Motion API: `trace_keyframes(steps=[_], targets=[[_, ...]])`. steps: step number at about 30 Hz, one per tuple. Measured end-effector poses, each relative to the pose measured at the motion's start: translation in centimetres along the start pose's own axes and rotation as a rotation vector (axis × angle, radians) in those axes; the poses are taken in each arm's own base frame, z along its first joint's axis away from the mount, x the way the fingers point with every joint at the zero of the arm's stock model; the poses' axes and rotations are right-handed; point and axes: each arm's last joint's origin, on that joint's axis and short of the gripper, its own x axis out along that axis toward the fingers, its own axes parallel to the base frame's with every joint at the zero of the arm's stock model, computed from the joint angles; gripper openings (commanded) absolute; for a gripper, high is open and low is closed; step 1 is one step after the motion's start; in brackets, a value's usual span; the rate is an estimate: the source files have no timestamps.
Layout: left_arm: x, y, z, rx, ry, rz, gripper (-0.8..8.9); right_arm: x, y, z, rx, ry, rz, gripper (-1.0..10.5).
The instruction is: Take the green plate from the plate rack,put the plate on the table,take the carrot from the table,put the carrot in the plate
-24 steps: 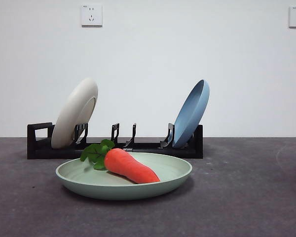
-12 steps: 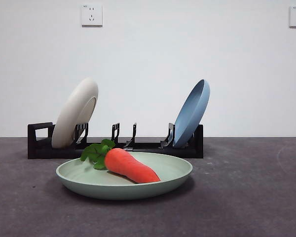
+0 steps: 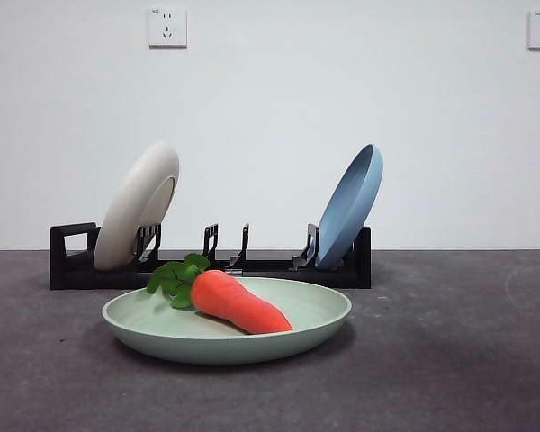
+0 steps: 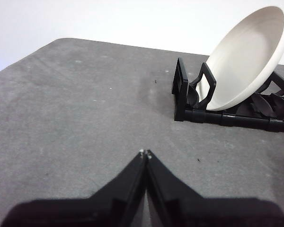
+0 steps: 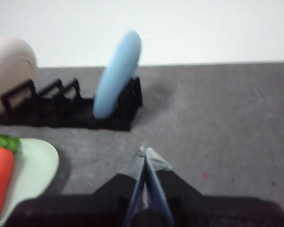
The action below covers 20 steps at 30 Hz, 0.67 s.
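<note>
While the left arm waits away from the work and the right arm moves, the table (image 3: 450,360) carries everything. The plate rack (image 3: 211,263) stands at the back of it, with a cream-white plate (image 3: 139,205) leaning in one end and a blue plate (image 3: 349,207) leaning in the other end. The green plate (image 3: 317,317) lies flat on the table just in front of the rack. The carrot (image 3: 238,302) lies inside this plate, its leaves pointing toward the rack. The left gripper (image 4: 145,153) has its jaws pressed together and holds nothing. The right gripper (image 5: 145,151) is also closed and empty, above bare table beside the green plate.
</note>
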Motion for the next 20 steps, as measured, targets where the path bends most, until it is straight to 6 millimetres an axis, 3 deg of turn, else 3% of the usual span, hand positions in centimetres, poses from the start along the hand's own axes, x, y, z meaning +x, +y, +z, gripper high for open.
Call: trace_keyframes(steps=[10, 20], targets=[[0.0, 0.0, 0.0, -0.001, 0.0, 0.0, -0.03, 0.4, -0.2, -3.0, 0.022, 0.037, -0.002, 0.0], [0.0, 0.0, 0.0, -0.001, 0.0, 0.0, -0.03, 0.3, -0.2, -3.0, 0.055, 0.031, -0.002, 0.0]])
